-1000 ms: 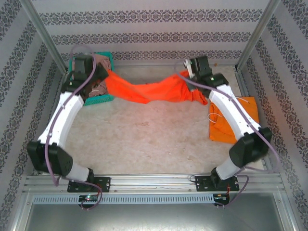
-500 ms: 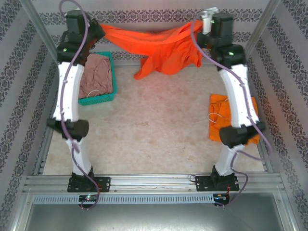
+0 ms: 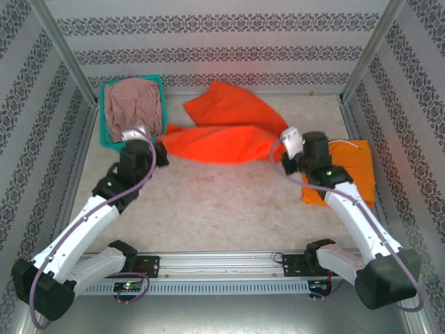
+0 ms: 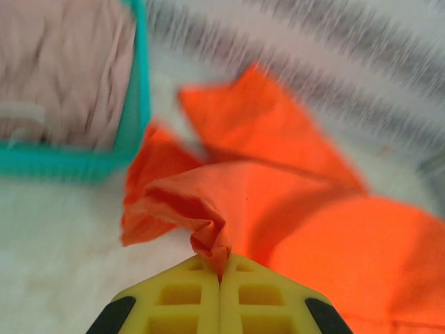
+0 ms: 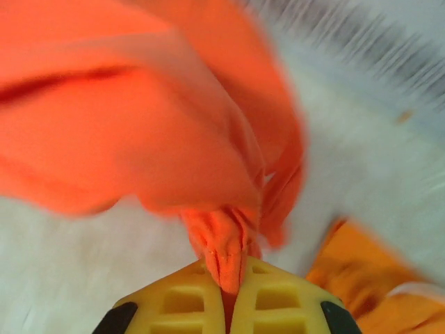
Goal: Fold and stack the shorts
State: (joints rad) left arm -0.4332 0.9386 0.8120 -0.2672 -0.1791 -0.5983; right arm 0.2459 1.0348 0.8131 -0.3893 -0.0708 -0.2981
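Observation:
The red-orange shorts (image 3: pixel 222 132) lie spread across the back middle of the table, stretched between both arms. My left gripper (image 3: pixel 158 149) is shut on their left corner; in the left wrist view a bunched fold of the red-orange shorts (image 4: pixel 208 229) is pinched between the yellow fingers (image 4: pixel 174 299). My right gripper (image 3: pixel 281 156) is shut on their right corner, the red-orange shorts (image 5: pixel 226 250) caught between its fingers (image 5: pixel 278 299). Yellow-orange shorts (image 3: pixel 351 170) lie flat at the right. Dusty pink shorts (image 3: pixel 133 104) fill the basket.
The teal mesh basket (image 3: pixel 104 136) stands at the back left against the wall. Metal frame posts and patterned walls close in the table on three sides. Bare tabletop (image 3: pixel 222 202) stretches between the arms toward the near rail.
Both arms have come down and toward the near side from high at the back wall, laying the red-orange shorts onto the table. Both grippers stay shut on the cloth.

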